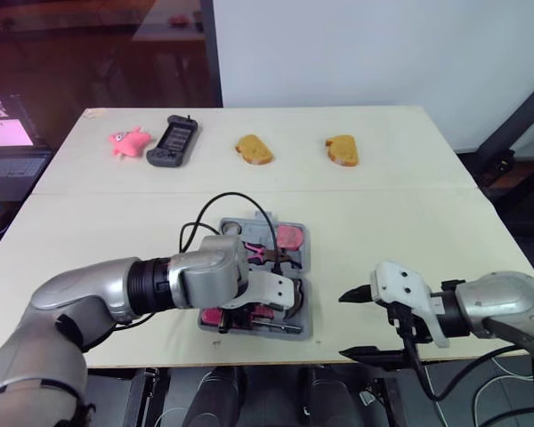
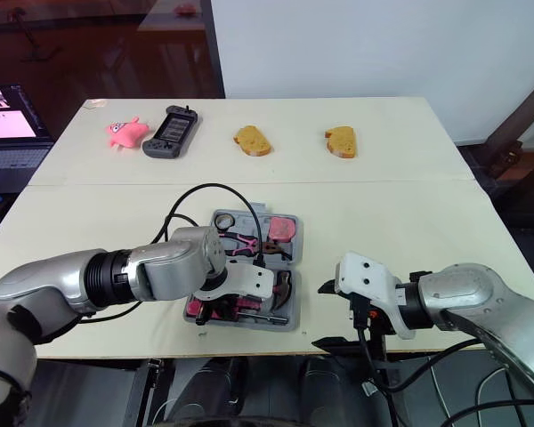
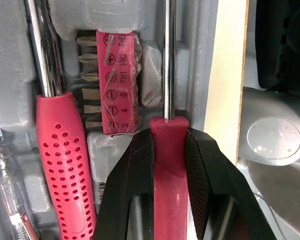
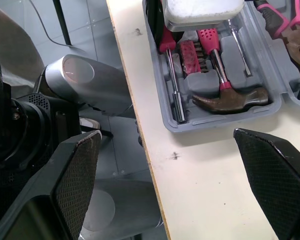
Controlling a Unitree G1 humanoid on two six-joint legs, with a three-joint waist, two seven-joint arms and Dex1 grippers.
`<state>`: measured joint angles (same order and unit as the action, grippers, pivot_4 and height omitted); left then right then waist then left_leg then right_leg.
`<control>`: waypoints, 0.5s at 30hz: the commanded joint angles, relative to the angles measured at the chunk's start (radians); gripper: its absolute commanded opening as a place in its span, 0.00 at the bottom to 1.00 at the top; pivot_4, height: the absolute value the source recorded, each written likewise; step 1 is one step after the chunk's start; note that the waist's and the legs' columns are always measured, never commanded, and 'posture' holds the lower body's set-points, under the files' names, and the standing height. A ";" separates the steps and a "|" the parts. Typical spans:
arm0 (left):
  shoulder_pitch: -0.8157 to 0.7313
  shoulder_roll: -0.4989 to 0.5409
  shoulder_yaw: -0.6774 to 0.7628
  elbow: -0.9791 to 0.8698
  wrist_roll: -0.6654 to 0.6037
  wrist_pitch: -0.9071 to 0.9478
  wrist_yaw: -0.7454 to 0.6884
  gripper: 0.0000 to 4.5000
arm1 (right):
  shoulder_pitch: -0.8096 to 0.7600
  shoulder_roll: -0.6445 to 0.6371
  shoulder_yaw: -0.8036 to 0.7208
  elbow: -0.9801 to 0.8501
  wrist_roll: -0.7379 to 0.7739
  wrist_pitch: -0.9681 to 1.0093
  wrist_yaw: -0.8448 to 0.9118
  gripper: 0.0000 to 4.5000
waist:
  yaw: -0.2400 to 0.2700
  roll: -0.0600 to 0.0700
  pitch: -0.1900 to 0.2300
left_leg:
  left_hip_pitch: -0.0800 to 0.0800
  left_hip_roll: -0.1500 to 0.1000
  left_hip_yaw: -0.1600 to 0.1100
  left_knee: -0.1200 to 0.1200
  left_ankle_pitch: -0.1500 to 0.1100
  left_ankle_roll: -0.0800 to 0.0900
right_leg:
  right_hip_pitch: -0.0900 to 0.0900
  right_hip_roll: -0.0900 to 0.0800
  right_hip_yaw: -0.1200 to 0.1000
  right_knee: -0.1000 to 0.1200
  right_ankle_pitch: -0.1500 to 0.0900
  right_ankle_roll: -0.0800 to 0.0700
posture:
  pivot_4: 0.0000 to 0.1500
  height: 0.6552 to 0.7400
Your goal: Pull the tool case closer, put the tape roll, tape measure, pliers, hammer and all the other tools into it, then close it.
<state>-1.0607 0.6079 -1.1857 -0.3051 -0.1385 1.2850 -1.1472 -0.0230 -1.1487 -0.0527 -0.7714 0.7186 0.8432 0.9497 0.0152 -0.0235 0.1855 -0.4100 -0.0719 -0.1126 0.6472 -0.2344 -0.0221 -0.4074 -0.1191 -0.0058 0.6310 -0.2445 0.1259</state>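
Observation:
The grey tool case (image 1: 304,267) lies open near the table's front edge. Its far half holds pink-handled pliers (image 1: 271,253) and a pink round item (image 1: 289,236). In its near half lie a hammer (image 4: 230,97), a red bit holder (image 3: 121,80) and a dotted red screwdriver (image 3: 65,150). My left gripper (image 3: 169,135) is down inside the near half, shut on the red handle of a screwdriver (image 3: 169,165) lying along the case's edge. My right gripper (image 1: 345,326) stands open to the right of the case, at the table's front edge, holding nothing.
Along the table's far side lie a pink toy (image 1: 127,140), a black handheld console (image 1: 173,140) and two pieces of bread (image 1: 254,149) (image 1: 343,149). A black cable (image 1: 231,209) from my left arm loops over the case. A laptop (image 1: 9,151) sits off to the left.

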 commanded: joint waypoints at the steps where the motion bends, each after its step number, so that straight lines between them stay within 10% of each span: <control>1: 0.002 -0.017 0.025 -0.001 -0.012 -0.004 0.022 0.08 | -0.015 0.007 -0.004 -0.003 -0.004 -0.015 0.008 1.00 | 0.000 0.000 0.000 | 0.000 0.000 0.000 0.000 0.000 0.000 | 0.000 0.000 0.000 0.000 0.000 0.000 | 1.00 1.00; 13: -0.006 -0.016 0.034 -0.011 -0.024 -0.007 0.054 0.08 | -0.023 0.004 -0.001 -0.004 -0.007 -0.013 0.016 1.00 | 0.001 0.000 0.000 | 0.000 0.000 0.000 0.000 0.000 0.000 | 0.000 0.000 0.000 0.000 0.000 0.000 | 1.00 1.00; 15: -0.008 -0.014 0.056 -0.018 -0.037 0.010 0.056 0.31 | -0.022 0.003 -0.002 -0.003 -0.008 -0.013 0.018 1.00 | 0.001 0.000 0.000 | 0.000 0.000 0.000 0.000 0.000 0.000 | 0.000 0.000 0.000 0.000 0.000 0.000 | 1.00 1.00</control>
<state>-1.0607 0.6062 -1.1706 -0.3017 -0.1707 1.2887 -1.1136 -0.0376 -1.1488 -0.0499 -0.7703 0.7118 0.8432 0.9603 0.0167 -0.0233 0.1854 -0.4100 -0.0724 -0.1126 0.6475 -0.2344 -0.0221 -0.4070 -0.1195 -0.0057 0.6306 -0.2445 0.1260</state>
